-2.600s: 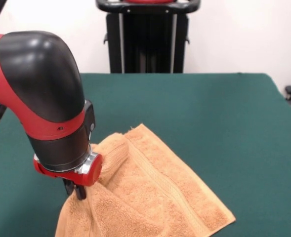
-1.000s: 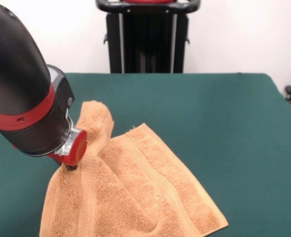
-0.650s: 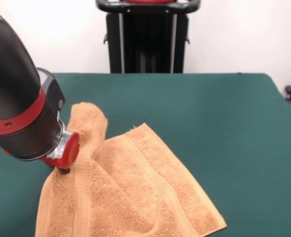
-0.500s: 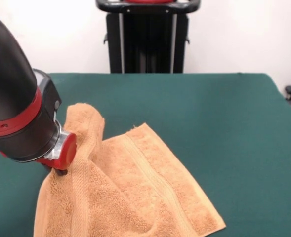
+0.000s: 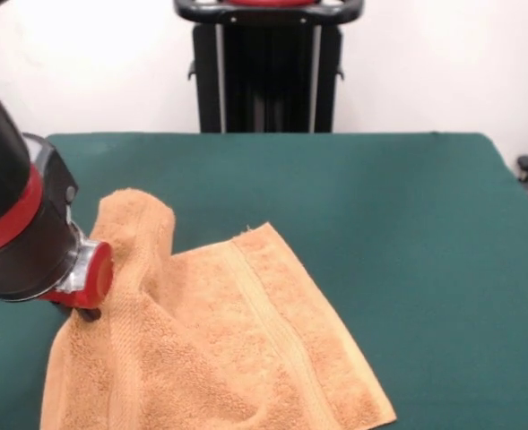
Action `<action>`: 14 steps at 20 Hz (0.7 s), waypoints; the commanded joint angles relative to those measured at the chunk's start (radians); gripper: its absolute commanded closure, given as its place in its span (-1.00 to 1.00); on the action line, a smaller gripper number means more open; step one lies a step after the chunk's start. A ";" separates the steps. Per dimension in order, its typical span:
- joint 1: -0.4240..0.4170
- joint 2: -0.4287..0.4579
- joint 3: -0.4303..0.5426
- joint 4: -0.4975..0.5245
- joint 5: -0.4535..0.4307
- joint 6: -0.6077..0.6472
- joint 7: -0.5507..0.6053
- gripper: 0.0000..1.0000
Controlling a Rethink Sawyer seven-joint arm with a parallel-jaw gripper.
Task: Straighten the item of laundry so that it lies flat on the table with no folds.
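Arm entered from left edge, red-and-black wrist angled down toward towel. Gripper [image 5: 90, 313] mostly hidden behind wrist; only dark tip showed, at raised towel fold; closed on cloth. Orange-tan towel [image 5: 246, 349] lay on front-left part of green table [image 5: 380, 224], left portion lifted into rounded hump beside wrist, right portion flat, stripe band running diagonally, lower edge cut off by frame.

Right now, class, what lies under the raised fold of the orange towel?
Under the towel the green table carries it, and the lower towel layer shows beside the lifted fold. The gripper holds up the fold's left edge. Whatever lies beneath the fold is covered.
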 commanded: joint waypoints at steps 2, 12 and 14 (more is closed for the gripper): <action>-0.021 0.000 0.213 0.015 -0.158 0.104 -0.399 1.00; -0.067 -0.007 0.360 0.023 -0.306 0.126 -0.455 1.00; -0.072 -0.009 0.365 0.035 -0.305 0.113 -0.449 1.00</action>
